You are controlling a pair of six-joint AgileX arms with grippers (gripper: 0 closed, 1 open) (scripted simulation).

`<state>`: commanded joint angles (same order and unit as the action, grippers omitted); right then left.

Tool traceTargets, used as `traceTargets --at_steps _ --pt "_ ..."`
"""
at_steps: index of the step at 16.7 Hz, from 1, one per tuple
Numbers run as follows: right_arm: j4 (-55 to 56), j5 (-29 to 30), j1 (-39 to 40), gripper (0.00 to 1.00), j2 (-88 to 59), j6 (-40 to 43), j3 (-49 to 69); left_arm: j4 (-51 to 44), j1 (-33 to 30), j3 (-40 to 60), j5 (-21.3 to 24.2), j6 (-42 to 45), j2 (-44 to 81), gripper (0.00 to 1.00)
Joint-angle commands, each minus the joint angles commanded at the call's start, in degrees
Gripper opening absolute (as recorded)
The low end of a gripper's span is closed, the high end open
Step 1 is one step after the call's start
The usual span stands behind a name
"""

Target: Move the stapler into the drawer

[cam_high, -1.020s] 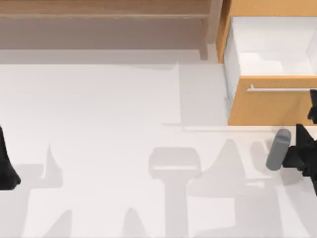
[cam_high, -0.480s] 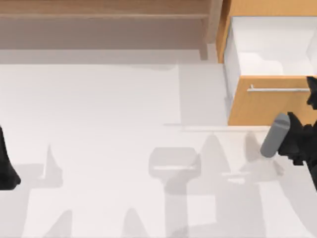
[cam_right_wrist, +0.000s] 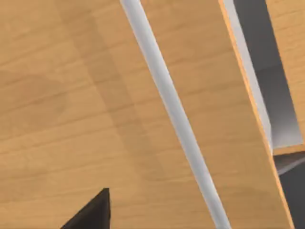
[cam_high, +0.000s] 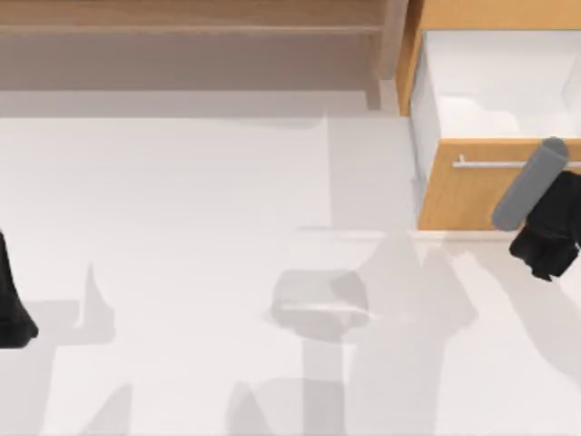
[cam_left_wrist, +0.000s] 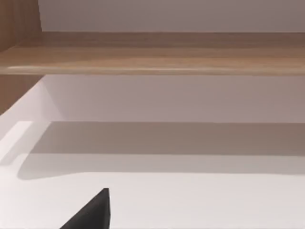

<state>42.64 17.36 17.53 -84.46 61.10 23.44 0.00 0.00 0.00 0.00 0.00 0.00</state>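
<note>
The drawer point(cam_high: 472, 195) stands pulled open at the table's far right, with a light orange front, a thin silver handle point(cam_high: 490, 164) and white inner walls point(cam_high: 419, 109). The stapler is out of view. My right gripper point(cam_high: 545, 245) hangs just in front of the drawer front, at its right end, and the arm's grey cylinder point(cam_high: 531, 182) lies across the handle. The right wrist view looks closely at the drawer front point(cam_right_wrist: 71, 95) and its handle point(cam_right_wrist: 171, 105). My left gripper point(cam_high: 11, 304) is parked at the table's left edge.
A long brown wooden shelf unit point(cam_high: 191, 18) runs along the back of the table and appears as a plank point(cam_left_wrist: 152, 57) in the left wrist view. The white tabletop point(cam_high: 200, 200) between the arms carries soft shadows.
My right arm has moved away from the table's front edge toward the drawer, and its grey cylinder now crosses the handle. The left arm has not moved.
</note>
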Motion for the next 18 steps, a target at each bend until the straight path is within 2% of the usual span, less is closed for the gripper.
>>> traceTargets --at_steps 6,11,15,18 --pt "-42.24 -4.45 -10.43 1.0 12.3 -19.2 11.09 0.0 0.0 0.0 0.0 0.0 0.0 1.0" --pt "-73.7 -10.27 -21.13 1.0 13.27 -32.94 16.98 0.0 0.0 0.0 0.0 0.0 0.0 1.0" --pt "-91.36 -14.85 -28.11 1.0 10.8 -40.69 19.38 0.0 0.0 0.0 0.0 0.0 0.0 1.0" --pt "-98.36 -17.08 -31.23 1.0 9.09 -43.9 20.31 0.0 0.0 0.0 0.0 0.0 0.0 1.0"
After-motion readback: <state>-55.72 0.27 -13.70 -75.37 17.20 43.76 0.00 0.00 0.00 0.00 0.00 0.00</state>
